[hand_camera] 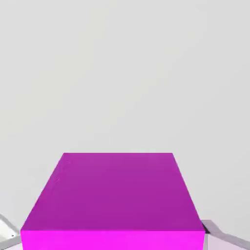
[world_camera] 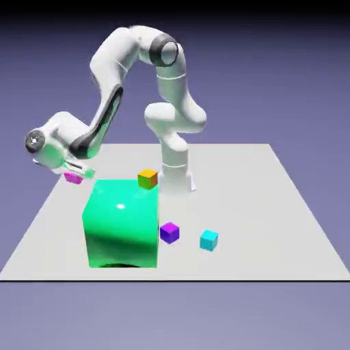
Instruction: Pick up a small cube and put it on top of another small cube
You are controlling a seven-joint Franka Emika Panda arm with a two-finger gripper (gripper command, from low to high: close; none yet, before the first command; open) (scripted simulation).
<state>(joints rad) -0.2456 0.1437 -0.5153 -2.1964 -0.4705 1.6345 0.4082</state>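
Observation:
The tiny magenta cube (world_camera: 72,178) sits at the exterior view's left, between the fingers of my gripper (world_camera: 75,176), which is shut on it. In the hand view the magenta cube (hand_camera: 112,200) fills the lower middle, with a grey fingertip (hand_camera: 222,235) showing at its right and another at its left. Whether the cube rests on the table or hangs just above it I cannot tell. The cube with the orange top (world_camera: 147,179) stands on top of the big green cube, to the exterior view's right of my gripper.
A huge glossy green cube (world_camera: 122,222) stands just in front of my gripper and under the orange-topped cube. A small purple cube (world_camera: 169,232) and a small cyan cube (world_camera: 208,240) lie to its right. The white robot base (world_camera: 176,174) rises behind.

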